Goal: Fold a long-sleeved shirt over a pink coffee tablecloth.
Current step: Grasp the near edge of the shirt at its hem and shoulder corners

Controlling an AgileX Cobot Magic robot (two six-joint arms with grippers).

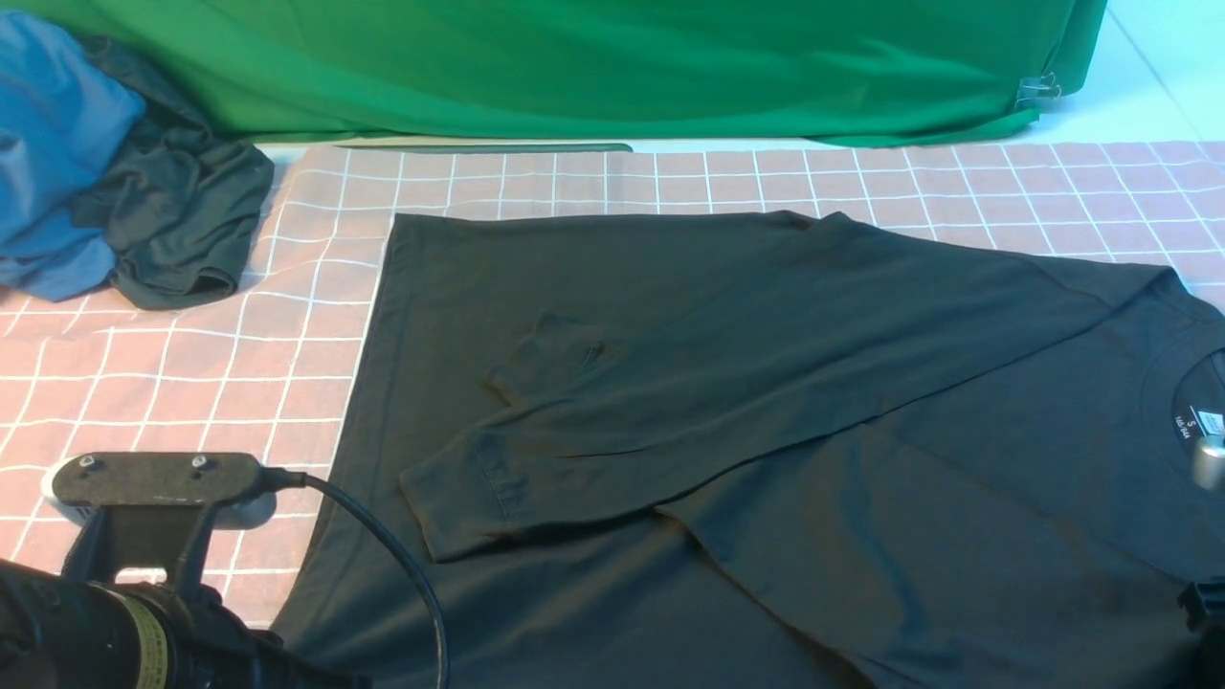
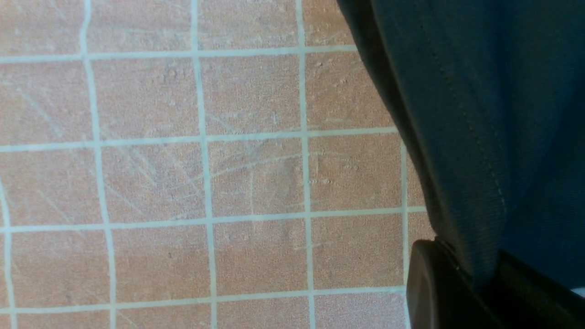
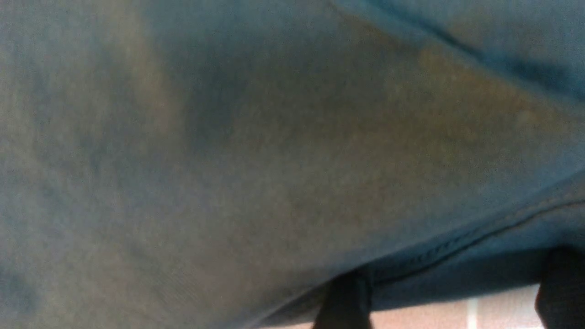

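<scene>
**Item:** long-sleeved shirt (image 1: pixel 766 383), black. It lies flat on the pink coffee tablecloth (image 1: pixel 191 383), neck to the robot's right and hem to its left. Both sleeves are folded across the body (cuffs left of centre).

**Left gripper** (image 2: pixel 480 292): fingers pressed together on the shirt's stitched edge.

**Right gripper** (image 3: pixel 452 297): fingers apart, with shirt fabric lying close beyond them.

**Also present:**
- blue garment (image 1: pixel 48 144) and dark grey-green garment (image 1: pixel 182 220), bunched together at far left
- green cloth (image 1: pixel 574 67), along the far side
</scene>
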